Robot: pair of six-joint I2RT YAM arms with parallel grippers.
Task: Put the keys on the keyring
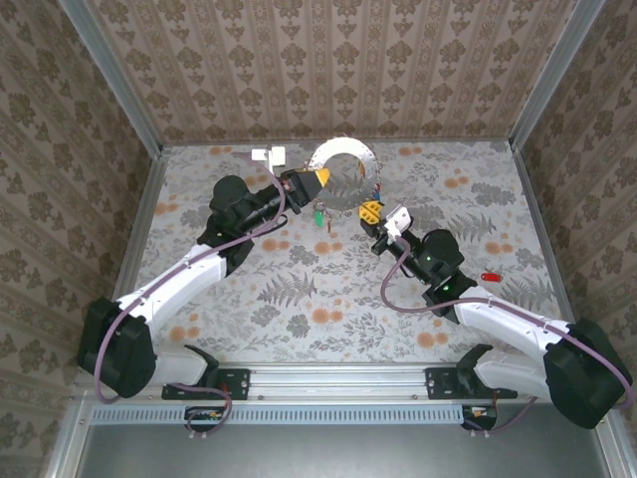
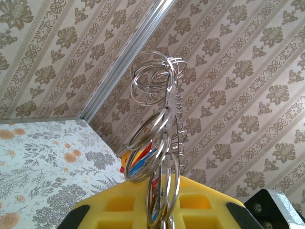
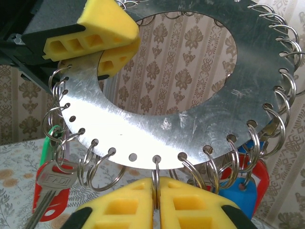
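Top, left-wrist and right-wrist views. The keyring [image 3: 157,129], a flat silvery metal disc with a wide round hole and a row of small perforations along its outer edge, was held upright in the air above the far middle of the floral-patterned table [image 1: 299,289], between the two arms. Thin silver wire split rings [image 3: 102,164] hung through most of the perforations. Several carried keys: a bare silver key, a red-headed key and a green-headed key [image 3: 46,143] at the disc's lower left in the right-wrist view, and a blue-headed key [image 3: 238,195] beside another red head [image 3: 259,176] at its lower right. A loose red-headed key [image 1: 491,276] lay on the table, well apart from the disc, right of the right arm.

The left arm reached forward and inward. The left gripper [image 3: 112,47] had its yellow foam pads clenched across the disc's band, one pad on each face. In the left-wrist view the disc [image 2: 167,109] stood edge-on, rising from between the pads.

The right arm reached inward from the right, below the disc. The right gripper [image 3: 156,202] had its yellow pads pressed together on one split ring [image 3: 155,167] hanging at the disc's lowest edge.
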